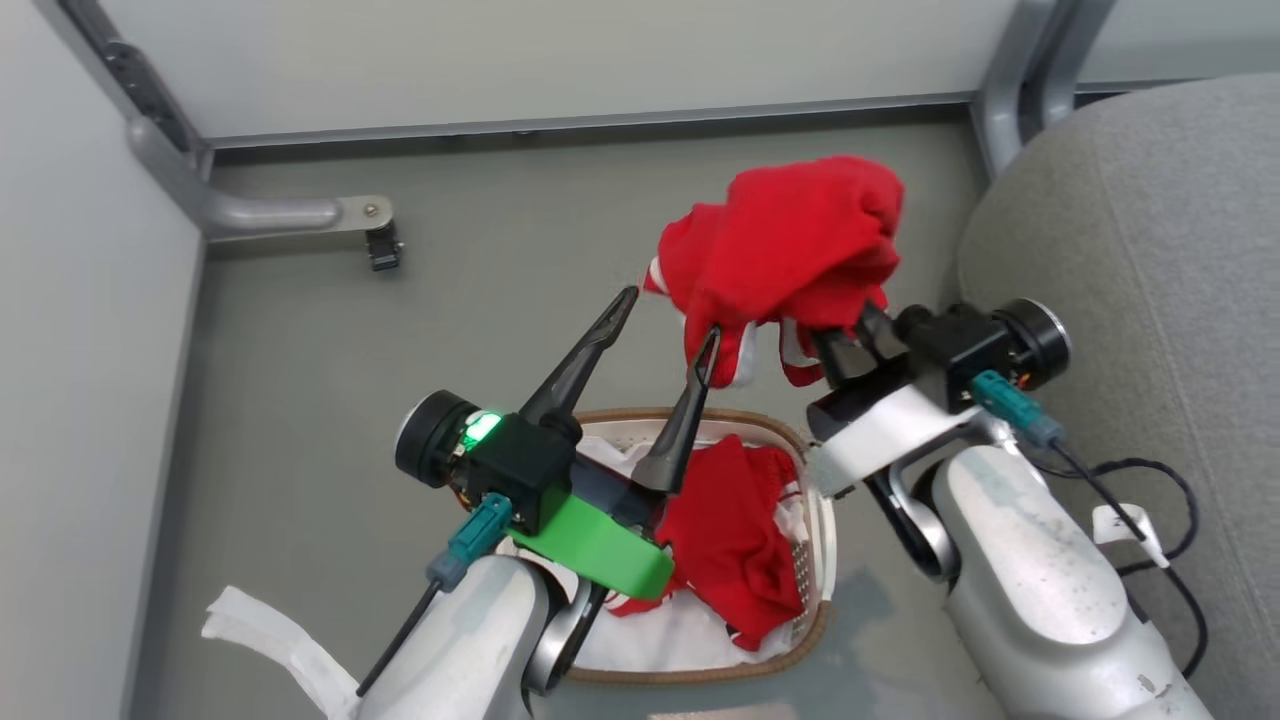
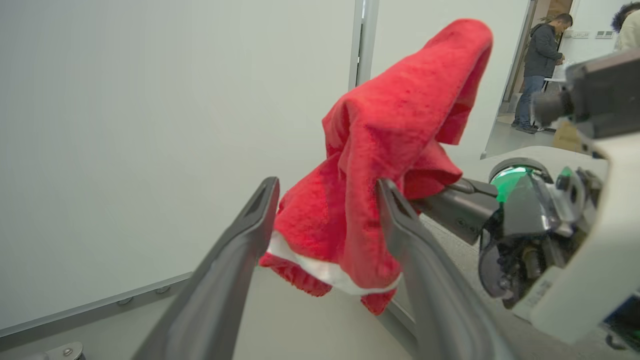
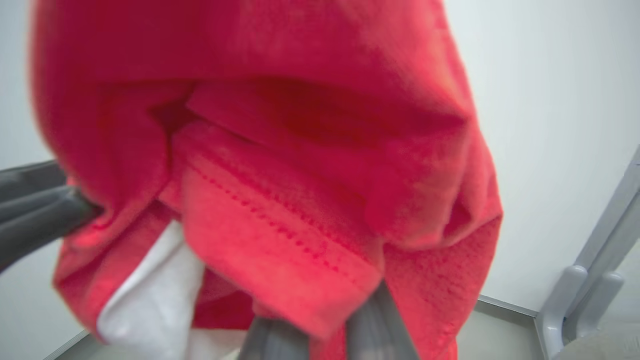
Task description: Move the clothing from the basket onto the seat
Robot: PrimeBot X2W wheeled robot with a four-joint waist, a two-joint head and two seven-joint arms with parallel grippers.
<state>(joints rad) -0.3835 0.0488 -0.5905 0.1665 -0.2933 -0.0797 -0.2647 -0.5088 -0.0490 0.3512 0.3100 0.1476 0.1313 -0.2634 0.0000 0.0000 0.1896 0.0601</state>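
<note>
Reading across from the left, I have the left tool (image 1: 672,312) raised above the basket (image 1: 740,413), its two fingers spread apart and gripping nothing. Its right-hand finger sits just against the hanging hem of the red garment (image 1: 790,240). Below it the basket stands on the floor, with the remaining clothing (image 1: 730,530) bunched in its right half on a white liner (image 1: 670,640). The red garment is up in the air, clear of the basket, draped like a hood over the right tool (image 1: 850,335). That tool's fingers run close together under the cloth; the tips are covered, but I judge them clamped on a fold. Further right is the seat (image 1: 1140,220), just beside the right forearm. The carry turns on one relation: the seat lies to the right of the load, and the right arm is both nearer and holding the cloth. A rightward swing should serve, with the white-trimmed end hanging toward the left tool. I would watch that hem for snagging on the open finger.
</note>
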